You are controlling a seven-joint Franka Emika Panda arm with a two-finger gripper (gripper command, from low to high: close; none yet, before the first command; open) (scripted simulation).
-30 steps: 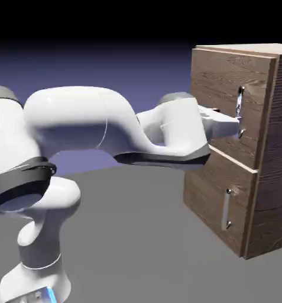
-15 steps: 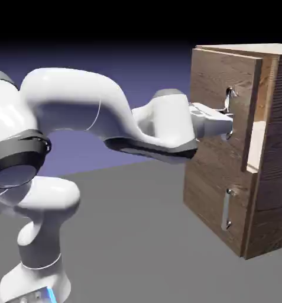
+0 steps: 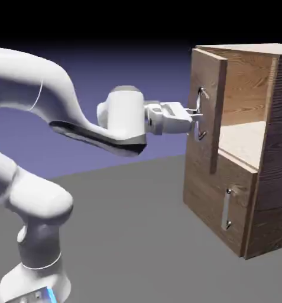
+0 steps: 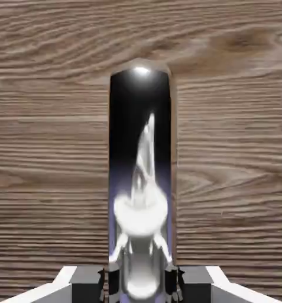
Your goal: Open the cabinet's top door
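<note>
- The cabinet [image 3: 249, 195] stands at the right of the exterior view, a boxy brown wood-grain thing with a lighter top, resting on the grey table [image 3: 137, 237].
- The white arm [image 3: 60, 100] sweeps in from the left and reaches level toward the cabinet's front.
- The top door [image 3: 205, 112] stands swung out on its left edge, far enough that I can see the pale shelf [image 3: 243, 139] inside the upper compartment. The shorter lower panel [image 3: 223, 204] sits flush and shut, its small handle untouched.
- The gripper [image 3: 193, 116] is clamped tight on the handle [image 3: 201, 115], the long silver bar on the top door. In the hand view that bar [image 4: 141, 177] runs up the middle, shiny and large, with the grey fingertips [image 4: 87, 278] pressed in on either side at the bottom edge and wood grain filling the rest.
- By my reckoning the pull is well under way: the door looks perhaps halfway round, open but not yet thrown wide.
- What the next move calls for, I'd say, is drawing the handle further along the door's arc, out and toward the exterior view's left, with the wrist turning to follow the hinge.
- The grip ought to stay firm; a straight tug instead of a curved one could let the bar slip from the fingers.
</note>
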